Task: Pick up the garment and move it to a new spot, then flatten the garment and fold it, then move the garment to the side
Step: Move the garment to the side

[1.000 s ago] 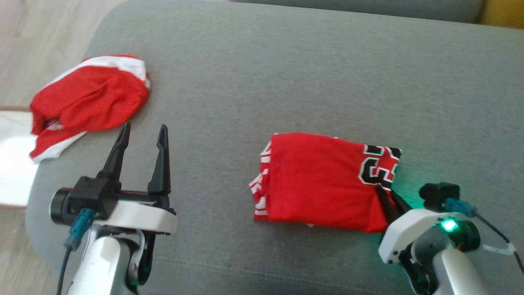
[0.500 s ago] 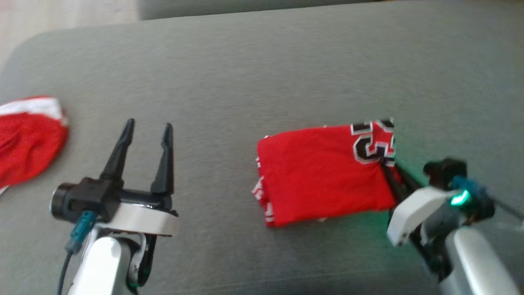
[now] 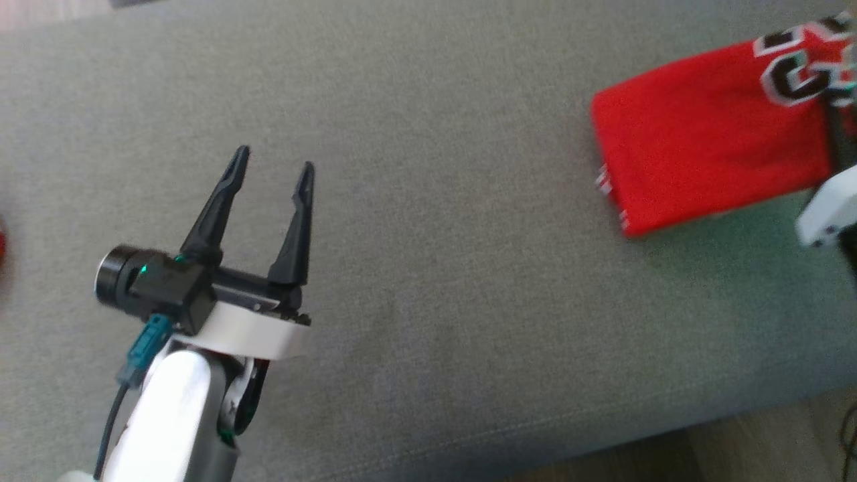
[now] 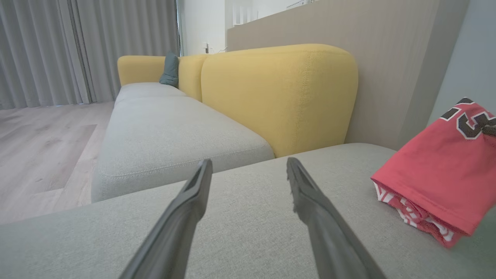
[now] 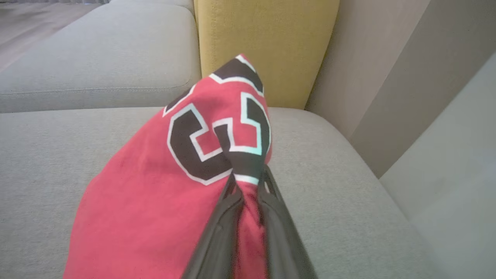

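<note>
The folded red jersey (image 3: 703, 147) with black-and-white numerals lies on the grey sofa cushion (image 3: 469, 201) at the upper right of the head view. My right gripper (image 3: 837, 110) is shut on its numbered corner, pinching and lifting the cloth there. The right wrist view has the fingers (image 5: 224, 217) closed around a bunched fold of the jersey (image 5: 155, 201). My left gripper (image 3: 273, 159) hovers open and empty over bare cushion, well left of the jersey. In the left wrist view the open gripper (image 4: 248, 162) points past the jersey (image 4: 434, 174), which lies to the right.
A sliver of another red garment (image 3: 2, 241) shows at the left edge. The cushion's front edge (image 3: 602, 442) meets wooden floor at lower right. A yellow backrest (image 4: 279, 97), a beige wall panel (image 5: 387, 77) and a second sofa seat (image 4: 166, 135) stand beyond.
The whole head picture has shifted as the camera turned. Relative to my left gripper, the jersey has travelled to the right and farther away, held by the right gripper. The left gripper stays open.
</note>
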